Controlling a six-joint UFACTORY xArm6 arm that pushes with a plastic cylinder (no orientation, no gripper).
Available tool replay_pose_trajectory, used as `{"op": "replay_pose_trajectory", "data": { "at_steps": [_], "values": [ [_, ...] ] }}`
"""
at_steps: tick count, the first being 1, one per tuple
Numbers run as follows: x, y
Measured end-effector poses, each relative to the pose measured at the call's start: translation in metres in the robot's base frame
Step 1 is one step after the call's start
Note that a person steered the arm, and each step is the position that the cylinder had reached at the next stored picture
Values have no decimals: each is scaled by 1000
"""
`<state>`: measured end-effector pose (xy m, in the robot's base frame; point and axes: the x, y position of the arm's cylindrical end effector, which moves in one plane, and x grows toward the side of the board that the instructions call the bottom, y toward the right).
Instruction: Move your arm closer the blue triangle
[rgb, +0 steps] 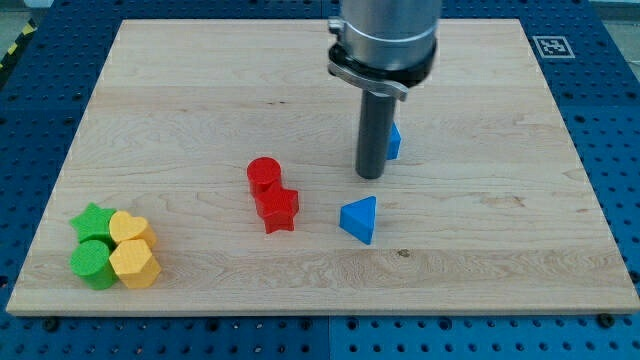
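1. The wooden board (200, 90) fills most of the view and lies on a blue perforated table (610, 150). A black-and-white marker tag (551, 46) sits at the board's top right corner, and a yellow-black striped strip (15, 50) shows at the view's top left edge.
2. The arm comes down from the view's top centre and ends in the dark rod. There is no pincer on this rig, so nothing opens or closes.
3. My tip (371, 176) rests on the board just above and slightly right of the blue triangle (360, 219), near it but apart. The approach looks largely done; a short move toward the view's bottom would finish it.
4. A second blue block (395, 140), its shape unclear, peeks out just right of the rod, partly hidden.
5. A red cylinder (264, 174) and a red star (278, 209) touch each other left of the triangle.
6. At the bottom left, a green star (92, 220), a green cylinder (92, 262) and two yellow blocks (133, 250) huddle together, well apart from my tip.
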<state>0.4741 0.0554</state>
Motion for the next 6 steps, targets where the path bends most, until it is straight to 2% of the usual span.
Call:
{"op": "replay_pose_trajectory", "data": {
  "at_steps": [3, 4, 5, 6],
  "values": [
    [44, 37],
    [96, 42],
    [126, 21],
    [110, -8]
  ]
}}
